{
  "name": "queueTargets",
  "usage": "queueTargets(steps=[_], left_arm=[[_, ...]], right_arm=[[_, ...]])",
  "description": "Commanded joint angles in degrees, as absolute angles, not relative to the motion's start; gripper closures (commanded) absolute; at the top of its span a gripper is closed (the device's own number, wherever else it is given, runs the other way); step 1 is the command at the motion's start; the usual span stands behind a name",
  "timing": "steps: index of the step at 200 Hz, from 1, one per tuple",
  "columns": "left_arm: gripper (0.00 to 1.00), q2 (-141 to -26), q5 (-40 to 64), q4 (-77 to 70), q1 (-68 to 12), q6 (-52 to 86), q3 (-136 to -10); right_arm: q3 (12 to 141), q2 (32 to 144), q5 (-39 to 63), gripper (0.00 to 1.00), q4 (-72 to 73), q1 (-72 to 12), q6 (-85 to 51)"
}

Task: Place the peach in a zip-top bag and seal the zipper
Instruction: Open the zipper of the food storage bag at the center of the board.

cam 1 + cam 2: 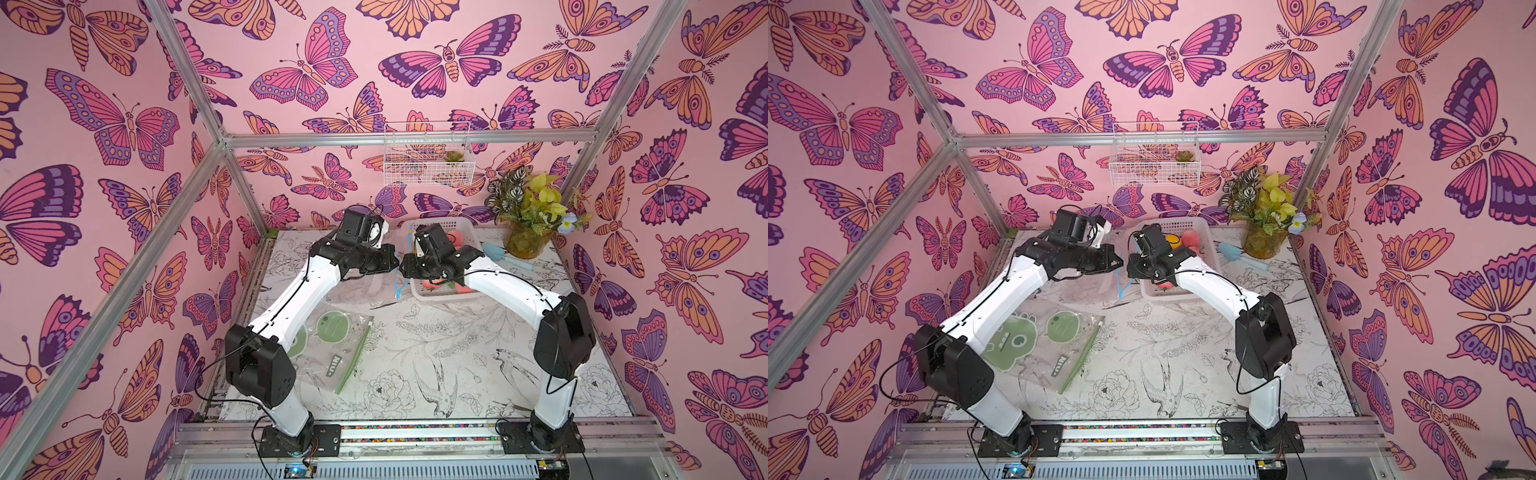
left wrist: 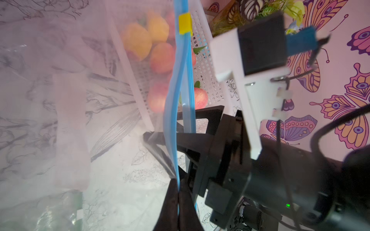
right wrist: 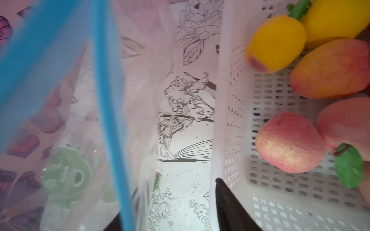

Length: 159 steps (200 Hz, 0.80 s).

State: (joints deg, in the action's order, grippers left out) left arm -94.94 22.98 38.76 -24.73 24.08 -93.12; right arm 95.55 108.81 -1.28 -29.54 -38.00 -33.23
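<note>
Left hand (image 2: 177, 189) clamped shut on the blue zipper edge of a clear zip-top bag (image 2: 76, 104), which is held upright over the tabletop (image 1: 436, 332). Right hand (image 3: 170, 208) has its fingers apart, one zipper lip between them. Peach (image 3: 288, 142) is outside the bag, in a white perforated basket (image 3: 230, 96) just right of it, with other fruit.
</note>
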Motion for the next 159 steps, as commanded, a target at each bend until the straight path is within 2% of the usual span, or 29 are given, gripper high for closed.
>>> queueTargets(steps=[1, 30, 46, 104, 159], left_arm=[[1.00, -94.02, 14.97, 42.77, -24.35, 20.19, -95.24], [1.00, -93.29, 5.28, 45.05, -24.82, 18.58, -95.71], [1.00, -92.92, 3.61, 45.29, -25.31, 18.28, -95.54], [1.00, -94.40, 17.90, 44.27, -25.64, 19.13, -96.23], [1.00, -93.71, 20.55, 43.25, -25.66, 20.56, -96.49]], right_arm=[[97.88, 108.58, -10.61, 0.46, -35.82, -38.16, -31.07], [98.93, 107.61, -11.54, 0.46, -37.09, -38.42, -30.17], [99.40, 107.36, -9.21, 0.46, -36.56, -38.50, -29.93], [97.68, 107.44, 0.93, 0.42, -26.50, -38.42, -32.82], [100.71, 111.77, -1.27, 0.39, -27.22, -38.32, -34.80]])
